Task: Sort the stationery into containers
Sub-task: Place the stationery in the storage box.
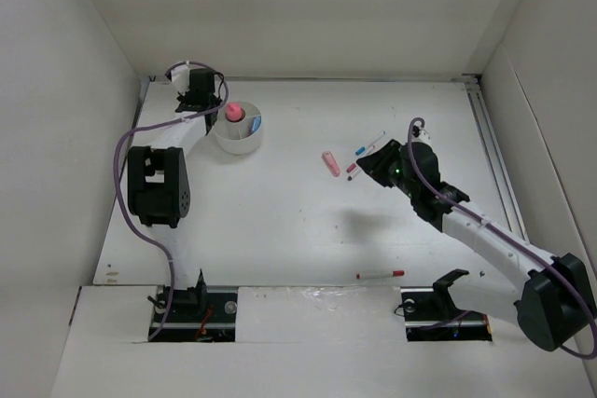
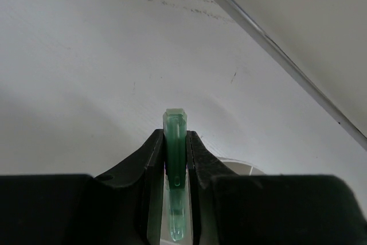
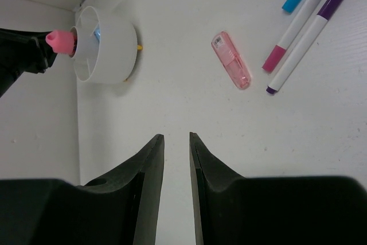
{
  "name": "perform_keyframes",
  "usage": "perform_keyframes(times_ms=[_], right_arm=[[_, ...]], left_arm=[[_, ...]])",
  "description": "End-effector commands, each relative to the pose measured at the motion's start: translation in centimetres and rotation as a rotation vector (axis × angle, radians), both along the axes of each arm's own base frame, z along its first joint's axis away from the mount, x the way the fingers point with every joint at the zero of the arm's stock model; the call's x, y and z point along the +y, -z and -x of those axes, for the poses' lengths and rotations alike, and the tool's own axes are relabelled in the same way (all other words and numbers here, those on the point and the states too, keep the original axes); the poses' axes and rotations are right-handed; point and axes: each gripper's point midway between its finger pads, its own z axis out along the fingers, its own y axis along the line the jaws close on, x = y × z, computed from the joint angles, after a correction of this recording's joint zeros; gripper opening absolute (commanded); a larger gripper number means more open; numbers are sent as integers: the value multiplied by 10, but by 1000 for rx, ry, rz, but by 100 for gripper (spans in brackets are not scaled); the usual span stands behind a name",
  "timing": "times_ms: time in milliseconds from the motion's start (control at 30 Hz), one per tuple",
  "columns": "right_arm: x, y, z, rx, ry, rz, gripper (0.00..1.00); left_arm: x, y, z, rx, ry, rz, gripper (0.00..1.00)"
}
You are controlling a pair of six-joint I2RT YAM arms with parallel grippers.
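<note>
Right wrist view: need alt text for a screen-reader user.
The right gripper, black, its jaws slightly apart and empty, hangs above a white table. Beyond lie a pink translucent case and three white pens; a round white cup with a pink-topped item sits upper left.

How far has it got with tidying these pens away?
Early days. A blue item already lies in the white cup, a pink piece at its rim. The left gripper clamps a green item beside it. Left on the table: three pens, a pink case and a red-capped pen. The right gripper hangs open and empty.
</note>
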Motion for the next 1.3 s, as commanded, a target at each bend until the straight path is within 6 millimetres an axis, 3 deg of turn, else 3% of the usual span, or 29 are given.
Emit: perform_keyframes(times_ms=[0, 667, 1000, 1133, 1233, 1267], right_arm=[[5, -27, -10, -72, 4, -17, 30], [5, -27, -10, -72, 4, -17, 30], [5, -23, -11, -64, 4, -13, 30], [5, -23, -11, -64, 4, -13, 30], [5, -27, -10, -72, 4, -17, 30], [5, -27, -10, -72, 4, -17, 30]], left_arm=[[-2, -40, -13, -92, -15, -43, 4], [-27, -38, -20, -55, -36, -207, 7], [-25, -30, -10, -12, -94, -323, 16], [-44, -35, -6, -8, -82, -389, 18], [-45, -28, -5, 20, -91, -428, 18], [-46, -34, -7, 13, -93, -425, 18]])
